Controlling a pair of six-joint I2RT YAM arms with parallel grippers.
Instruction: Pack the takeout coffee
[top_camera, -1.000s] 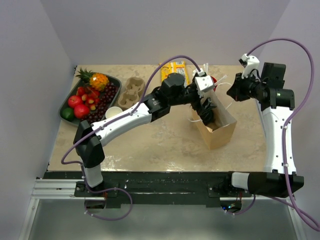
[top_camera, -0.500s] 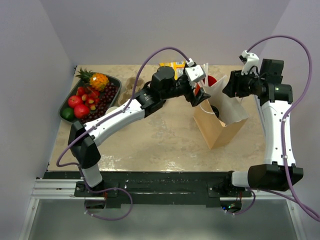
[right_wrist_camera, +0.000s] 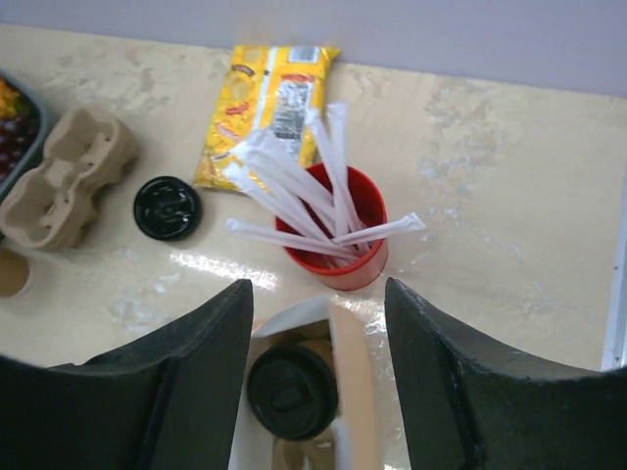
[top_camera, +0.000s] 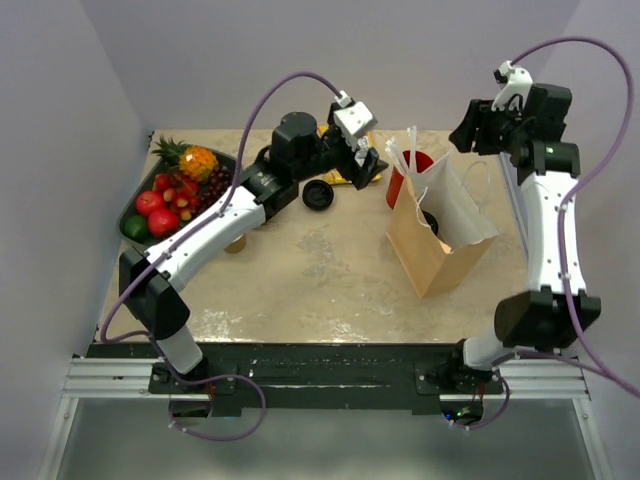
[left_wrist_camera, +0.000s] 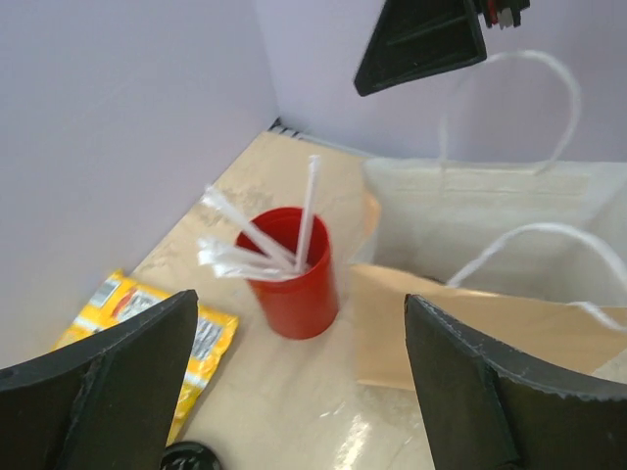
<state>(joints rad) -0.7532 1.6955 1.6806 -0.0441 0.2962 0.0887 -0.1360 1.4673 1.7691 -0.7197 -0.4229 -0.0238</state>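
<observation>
The takeout coffee [right_wrist_camera: 292, 390] stands upright inside the brown paper bag [top_camera: 436, 264]. Its black lid shows through the open mouth in the right wrist view. The bag sits on the right half of the counter [top_camera: 320, 272], mouth up, with its white string handles hanging loose.

The right tool [right_wrist_camera: 315, 294] hangs above the bag's mouth and points only partly down, at a slant. Its fingers are spread wide with nothing between them, and the coffee's lid lies in the gap well below. The right arm rises from its base at 5 o'clock and bends over near the back wall, with the wrist at about 1 o'clock of the bag.

The left tool [left_wrist_camera: 301, 311] is likewise spread wide and empty. The left arm reaches from its base at 7 o'clock diagonally across the counter. Its wrist is raised at about 10 o'clock of the bag, and the tool faces the bag.

A red cup [top_camera: 408, 172] full of wrapped straws stands just beside the bag at its 11 o'clock, between the left tool and the bag. A loose black lid [top_camera: 318, 194] lies flat at 9 o'clock of the red cup. A yellow snack packet [right_wrist_camera: 266, 106] lies toward 12 o'clock of that lid, largely hidden by the arm from above. A cardboard cup carrier [right_wrist_camera: 59, 176] sits farther out at 9 o'clock, and a fruit tray [top_camera: 130, 210] sits at the counter's left edge. Something like a paper cup peeks from under the left forearm, though too little of it shows to be sure.
</observation>
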